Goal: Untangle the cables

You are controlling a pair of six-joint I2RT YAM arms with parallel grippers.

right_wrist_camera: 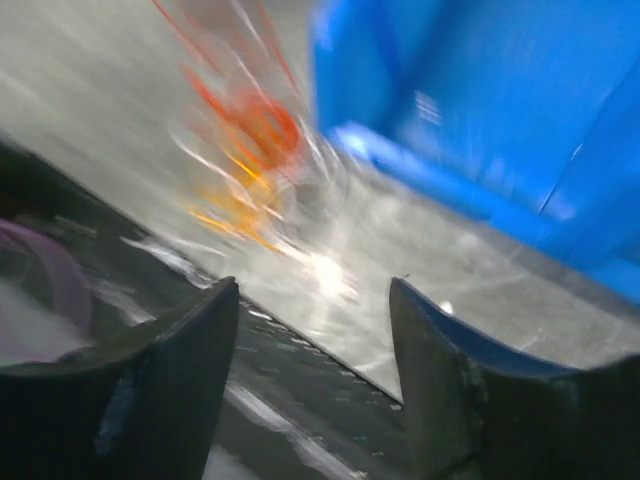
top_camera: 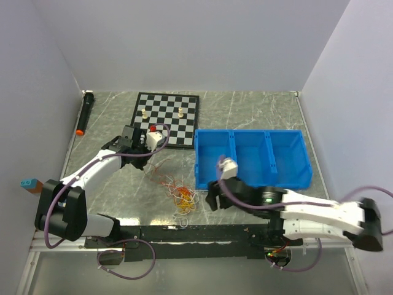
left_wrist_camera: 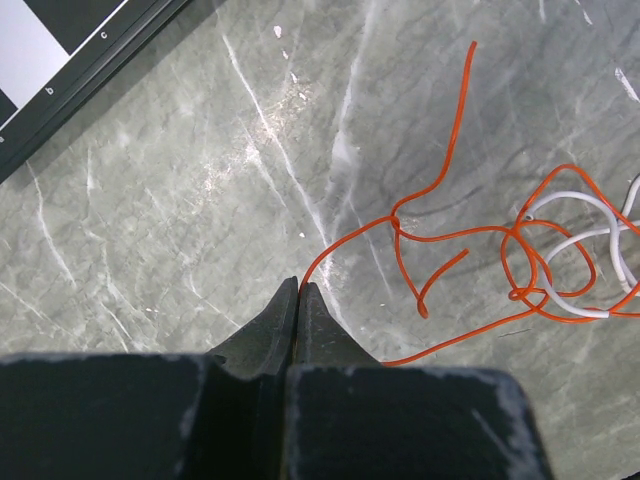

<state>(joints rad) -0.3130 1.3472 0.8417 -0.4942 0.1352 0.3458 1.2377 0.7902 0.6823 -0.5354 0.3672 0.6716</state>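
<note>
Only in wrist view, left pincer (left_wrist_camera: 300, 290) apparently clamped on orange cable (left_wrist_camera: 398, 222), right pincer (right_wrist_camera: 313, 290) apart, blurred

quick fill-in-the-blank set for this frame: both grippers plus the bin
1. The left gripper is ___ on the orange cable.
2. The right gripper is ___, with nothing between its fingers.
3. The blue bin has ___ compartments.
Missing words: shut; open; three.

A robotics lab cell: plain white walls (top_camera: 184, 43) box a marble-look table (top_camera: 245, 104) (arms (top_camera: 92, 169) bolted on).
</note>
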